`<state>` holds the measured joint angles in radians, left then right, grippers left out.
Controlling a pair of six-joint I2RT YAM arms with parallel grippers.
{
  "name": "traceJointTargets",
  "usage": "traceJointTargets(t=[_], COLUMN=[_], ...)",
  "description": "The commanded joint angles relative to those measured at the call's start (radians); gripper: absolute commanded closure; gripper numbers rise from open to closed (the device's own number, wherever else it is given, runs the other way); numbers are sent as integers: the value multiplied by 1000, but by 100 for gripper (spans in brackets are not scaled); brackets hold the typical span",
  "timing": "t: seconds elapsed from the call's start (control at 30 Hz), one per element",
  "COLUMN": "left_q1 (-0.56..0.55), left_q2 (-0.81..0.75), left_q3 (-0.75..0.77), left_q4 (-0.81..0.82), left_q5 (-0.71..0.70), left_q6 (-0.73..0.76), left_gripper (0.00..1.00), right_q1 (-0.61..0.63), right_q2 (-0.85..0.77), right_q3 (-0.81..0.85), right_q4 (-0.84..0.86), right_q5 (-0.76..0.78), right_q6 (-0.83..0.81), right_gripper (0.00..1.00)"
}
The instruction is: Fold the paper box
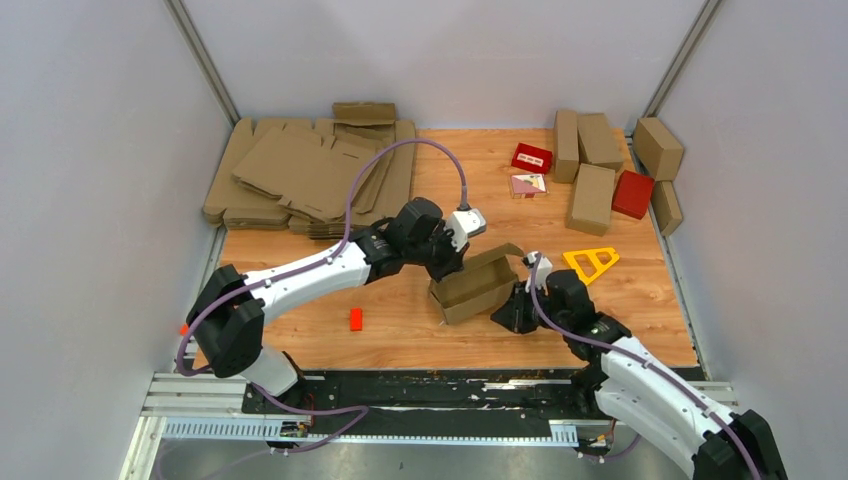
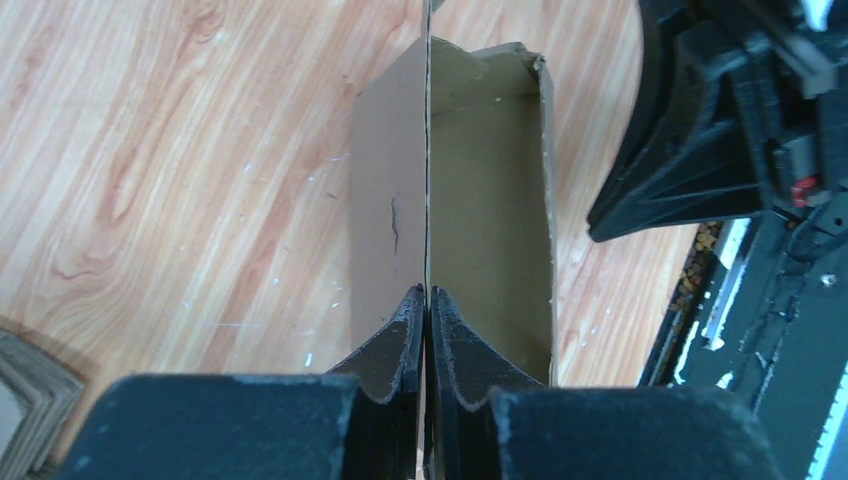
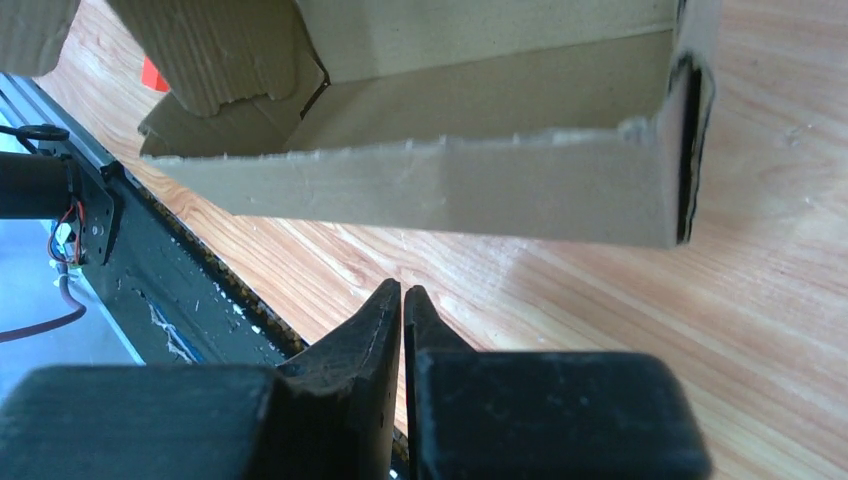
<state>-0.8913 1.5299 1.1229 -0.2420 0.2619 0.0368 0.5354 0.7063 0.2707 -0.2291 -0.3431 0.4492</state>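
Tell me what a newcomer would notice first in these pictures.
The half-folded brown cardboard box, open on top at the centre of the wooden table, draws the eye. The left gripper pinches one long wall, while the right gripper sits shut and empty beside it. Behind, a stack of flat brown cardboard sheets fills the far left corner, and finished brown cartons with small red boxes cluster far right.

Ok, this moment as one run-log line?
paper box: partly folded, top open | left gripper: shut on one wall | right gripper: shut, empty, close to box
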Motion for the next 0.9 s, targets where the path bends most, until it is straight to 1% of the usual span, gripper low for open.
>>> traceJointTargets(t=[0.0, 0.2, 0.47, 0.57, 0.77, 0.87], left_q1=[-7, -7, -8, -9, -11, -12], left_q2=[-19, -8, 16, 25, 53, 69], left_q3=[-11, -26, -75, -101, -135, -147], left_q4=[39, 71, 115, 132, 170, 193], left_q5=[89, 161, 199, 203, 197, 209], left_q6=[-32, -83, -103, -104, -106, -123], left_gripper=[89, 88, 86, 85, 84, 82], right_q1=[3, 2, 2, 2, 2, 2], right_q2=[59, 157, 200, 165, 35, 2], right_q3=[-8, -3, 15, 0, -5, -15], right_q4=[165, 314, 402, 384, 238, 171], right_q5=[-9, 1, 1, -8, 69, 99], right_q6=[9, 22, 30, 13, -5, -3], right_gripper=[94, 96, 96, 95, 94, 93])
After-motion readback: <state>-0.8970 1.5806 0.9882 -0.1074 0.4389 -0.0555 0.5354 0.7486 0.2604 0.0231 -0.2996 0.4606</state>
